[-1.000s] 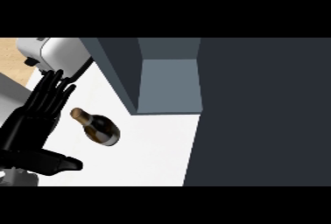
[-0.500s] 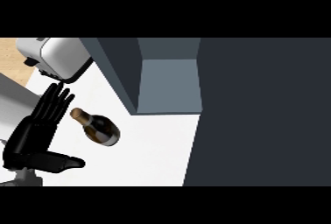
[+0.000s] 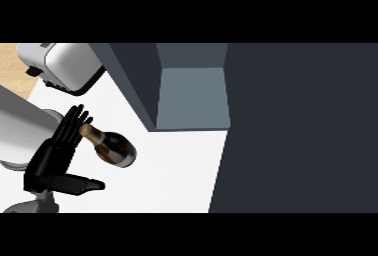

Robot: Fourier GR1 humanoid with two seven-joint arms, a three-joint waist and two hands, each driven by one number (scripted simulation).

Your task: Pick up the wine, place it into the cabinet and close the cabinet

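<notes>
The wine [image 3: 112, 146] rests on the desk [image 3: 173, 172] near the open cabinet [image 3: 193, 97], likely heavy, rigid, slick glass (breakable too), best gripped round its broad body by the left robot hand [image 3: 53, 159], now flat-open beside it, holding nothing.

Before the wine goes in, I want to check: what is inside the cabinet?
The open cabinet shows only a bare grey inner surface, no item. Its dark walls cover the rest. The wine is outside, on the counter.
</notes>
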